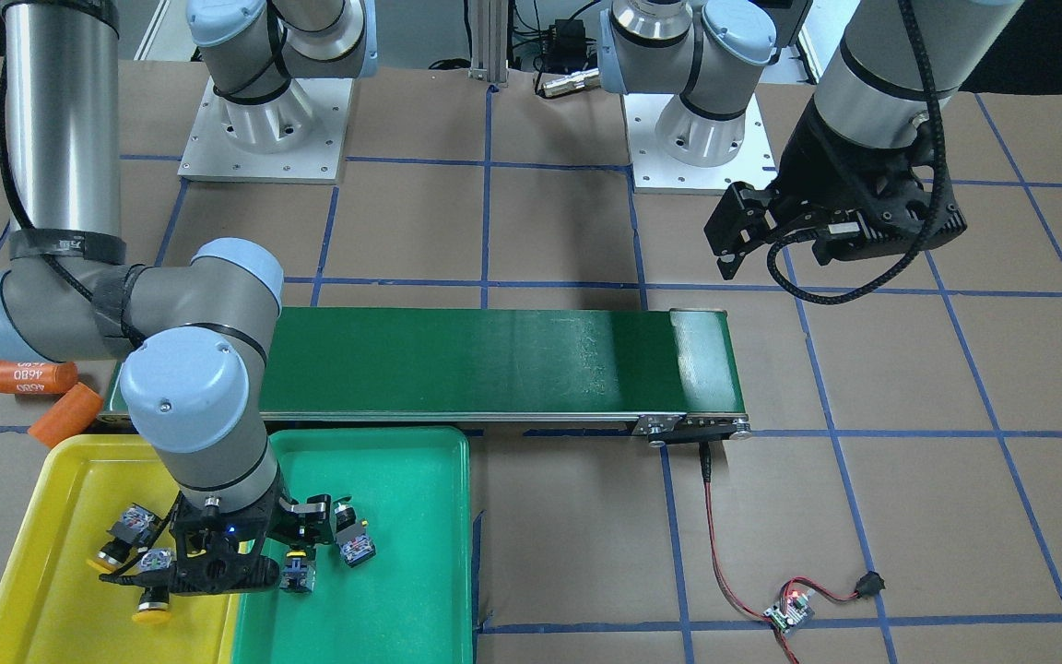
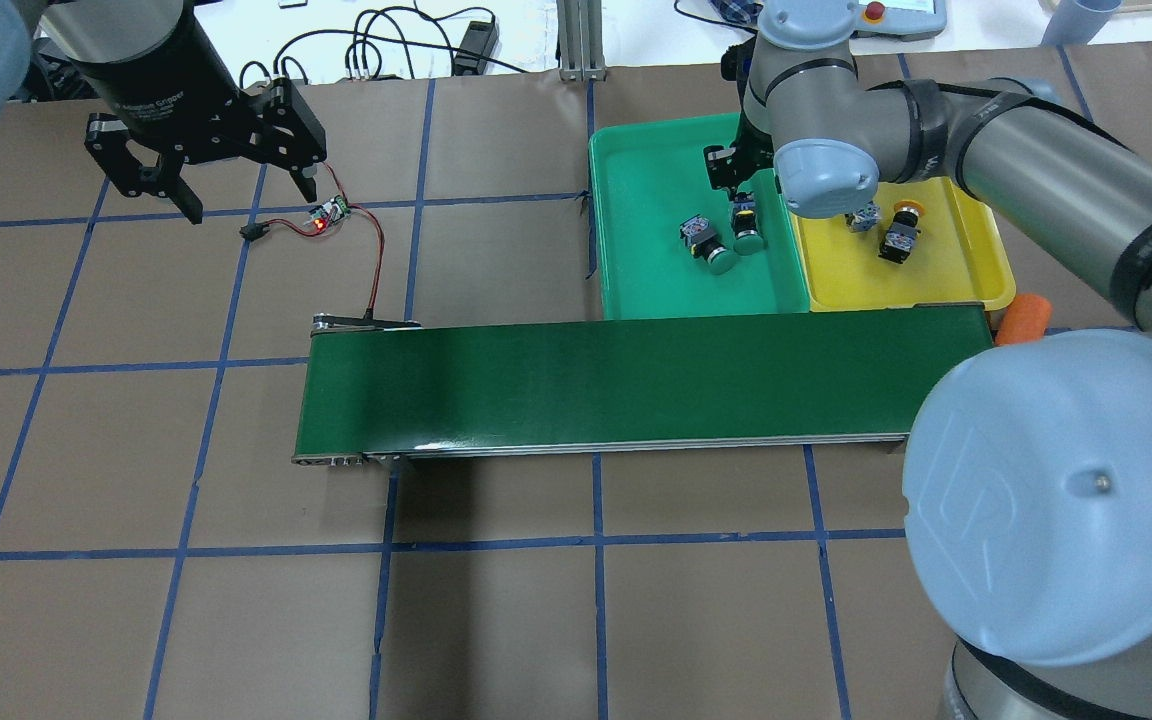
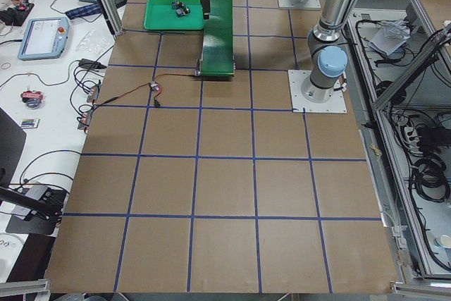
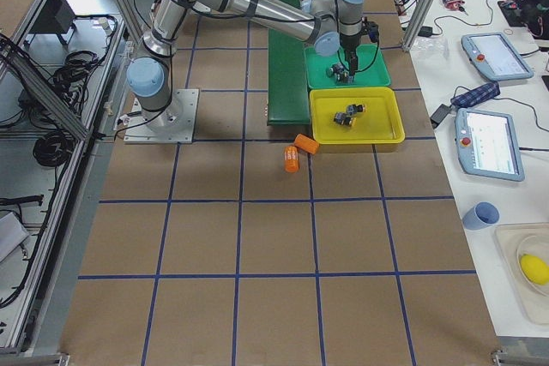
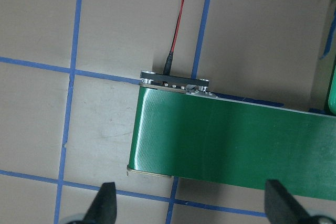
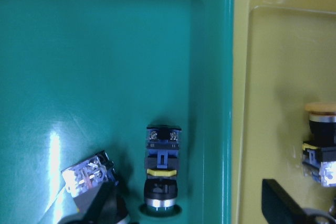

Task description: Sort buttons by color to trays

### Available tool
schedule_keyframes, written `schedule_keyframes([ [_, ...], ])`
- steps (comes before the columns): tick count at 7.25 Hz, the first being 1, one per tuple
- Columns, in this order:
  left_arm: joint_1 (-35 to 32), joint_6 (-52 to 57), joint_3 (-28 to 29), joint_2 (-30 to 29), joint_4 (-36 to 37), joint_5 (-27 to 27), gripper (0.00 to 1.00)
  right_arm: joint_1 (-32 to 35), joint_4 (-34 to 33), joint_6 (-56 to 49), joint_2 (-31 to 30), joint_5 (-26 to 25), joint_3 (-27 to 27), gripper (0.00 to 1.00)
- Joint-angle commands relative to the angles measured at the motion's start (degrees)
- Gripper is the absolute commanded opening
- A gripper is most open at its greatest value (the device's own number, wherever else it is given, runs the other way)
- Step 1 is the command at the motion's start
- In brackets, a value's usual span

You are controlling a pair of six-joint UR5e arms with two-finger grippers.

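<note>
Right gripper point(image 6: 186, 208) above green tray point(image 2: 636, 140), fingers apart with 1 of 2 green buttons point(image 6: 161, 174) between them in wrist view, largely hidden overhead, 2 yellow buttons point(image 2: 901, 232) in yellow tray point(image 2: 906, 290) touching green tray, left gripper point(image 2: 251, 200) well apart from green tray, fingers spread, empty

The front-facing camera is looking steeply down from across the brown paper-covered table point(image 1: 909, 516). The overhead one is looking forward and down over the robot's shoulders. Both end cameras are watching from high and far. The left wrist camera is looking closely down on one end of the long dark-green conveyor belt point(image 5: 236, 140). The right one is looking closely down on the shallow green plastic tray point(image 6: 105, 51) beside the shallow yellow plastic tray point(image 6: 283, 77), both showing in every exterior view.
</note>
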Motion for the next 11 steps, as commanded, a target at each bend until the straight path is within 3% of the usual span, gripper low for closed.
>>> schedule_keyframes([
  [1, 0.0, 0.0, 0.0, 0.1, 0.0, 0.0, 1.0, -1.1, 13.1, 0.2, -7.0, 3.5, 0.3, 1.0],
  [4, 0.1, 0.0, 0.0, -0.3, 0.1, 0.2, 1.0, -1.5, 30.2, 0.2, -19.1, 4.0, 1.2, 1.0],
  [8, 0.1, -0.1, 0.5, -0.3, 0.0, 0.4, 1.0, -0.5, 39.3, 2.4, -29.9, 3.9, 2.7, 1.0],
  [9, 0.1, 0.0, 0.5, -0.3, -0.1, 0.4, 1.0, -0.3, 42.1, 2.4, -30.7, 3.8, 4.3, 1.0],
  [11, 0.0, -0.1, 0.5, -0.3, -0.1, 0.4, 1.0, -0.3, 41.3, 2.6, -31.5, 3.7, 5.9, 1.0],
])
